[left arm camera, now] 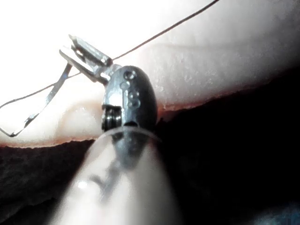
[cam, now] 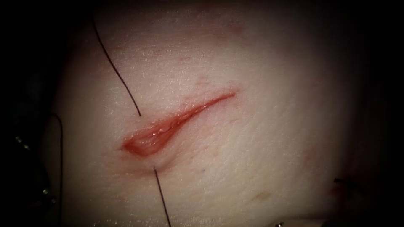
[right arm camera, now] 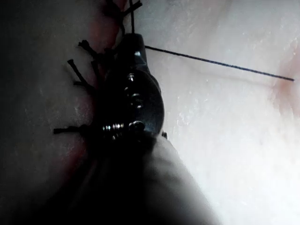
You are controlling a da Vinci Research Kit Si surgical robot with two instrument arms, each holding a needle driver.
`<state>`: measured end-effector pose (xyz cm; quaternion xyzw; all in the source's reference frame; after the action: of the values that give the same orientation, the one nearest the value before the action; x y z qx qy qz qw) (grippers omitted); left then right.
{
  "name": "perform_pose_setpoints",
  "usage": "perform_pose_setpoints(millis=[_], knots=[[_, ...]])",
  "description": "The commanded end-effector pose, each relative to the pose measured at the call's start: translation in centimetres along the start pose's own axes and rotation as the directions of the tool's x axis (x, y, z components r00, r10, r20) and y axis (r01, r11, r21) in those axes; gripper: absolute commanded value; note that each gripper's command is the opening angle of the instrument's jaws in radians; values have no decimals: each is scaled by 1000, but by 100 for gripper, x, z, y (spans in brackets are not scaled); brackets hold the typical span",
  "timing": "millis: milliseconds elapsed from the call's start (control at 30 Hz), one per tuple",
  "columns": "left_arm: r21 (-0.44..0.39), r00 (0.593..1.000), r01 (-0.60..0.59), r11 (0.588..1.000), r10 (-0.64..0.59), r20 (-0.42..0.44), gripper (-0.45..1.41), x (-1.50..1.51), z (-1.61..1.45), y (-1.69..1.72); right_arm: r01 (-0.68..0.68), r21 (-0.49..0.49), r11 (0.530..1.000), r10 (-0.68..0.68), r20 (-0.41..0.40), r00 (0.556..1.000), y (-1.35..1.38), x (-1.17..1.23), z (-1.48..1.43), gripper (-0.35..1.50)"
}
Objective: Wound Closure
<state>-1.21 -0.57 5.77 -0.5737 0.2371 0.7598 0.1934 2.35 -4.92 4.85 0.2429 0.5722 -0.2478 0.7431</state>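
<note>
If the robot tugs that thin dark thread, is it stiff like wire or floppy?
Probably floppy: the thin dark thread sags into a loose loop beside the left hand, which seems to hold its needle. Pulled, it likely straightens, as where it enters the pale tissue by the red cut. It looks very light.

Thread (cam: 118, 71) enters the tissue (cam: 261, 159) on both sides of the cut (cam: 168, 128).

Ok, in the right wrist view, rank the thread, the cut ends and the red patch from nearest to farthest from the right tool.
1. Thread: reaches the right tool at its tip.
2. Cut ends: on the tissue close beside it, opposite the thread.
3. Red patch: at the thread's far end.
</note>
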Motion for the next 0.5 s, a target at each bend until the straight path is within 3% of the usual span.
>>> perform_pose_setpoints(millis=[33,67,100,133,233,500], knots=[[-1,1000,4,1000,-4,0,-45,-4,2,12,-24,-26,999,24,8,1000,1,-4,10,9],[-1,1000,4,1000,-4,0,-45,-4,2,12,-33,-55,998,33,6,999,5,-5,7,59],[-3,1000,4,1000,-4,2,-45,-4,2,12,-48,-88,995,49,4,999,9,-6,4,98],[-3,1000,4,1000,-4,2,-45,-4,2,12,-56,-135,989,57,4,998,15,-7,-3,120],[-4,1000,4,1000,-4,1,-45,-4,2,11,-106,-197,975,103,-24,994,34,-9,-30,133],[-5,1000,4,1000,-4,1,-45,-4,1,11,-75,-338,938,68,-32,997,82,-4,-91,126]])
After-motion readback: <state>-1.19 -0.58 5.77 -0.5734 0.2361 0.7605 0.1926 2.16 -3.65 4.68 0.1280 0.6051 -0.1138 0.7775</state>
